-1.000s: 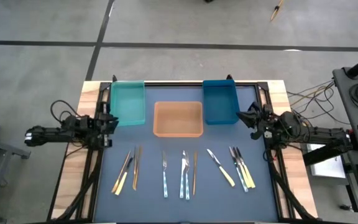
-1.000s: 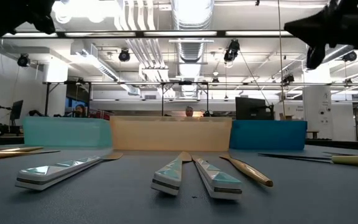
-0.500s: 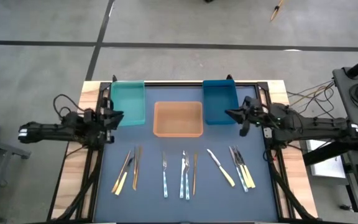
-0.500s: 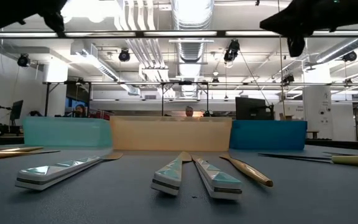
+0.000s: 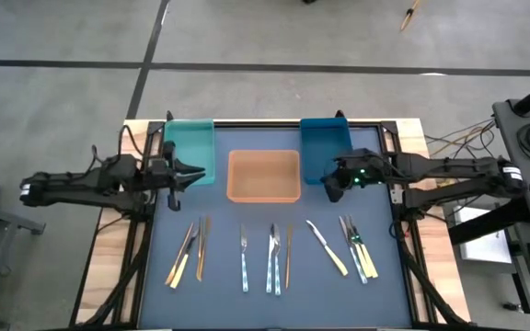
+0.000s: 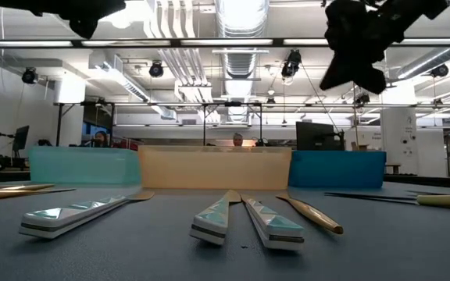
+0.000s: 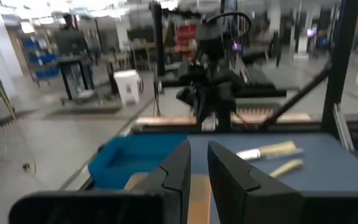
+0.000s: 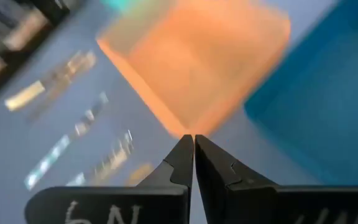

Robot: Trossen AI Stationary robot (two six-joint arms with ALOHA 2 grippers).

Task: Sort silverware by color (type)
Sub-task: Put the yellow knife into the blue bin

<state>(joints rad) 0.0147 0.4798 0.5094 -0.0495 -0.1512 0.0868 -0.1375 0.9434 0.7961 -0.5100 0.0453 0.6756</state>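
While all the silverware [image 5: 274,259] lies unsorted at six o'clock, your right end effector [image 5: 332,188], shut and empty, must open and descend.

Three bins stand in a row at the far side of the dark tabletop [image 5: 265,276]: a teal bin [image 5: 190,152], an orange bin [image 5: 263,176] and a blue bin [image 5: 325,150]. The orange one sits between the other two, slightly nearer.
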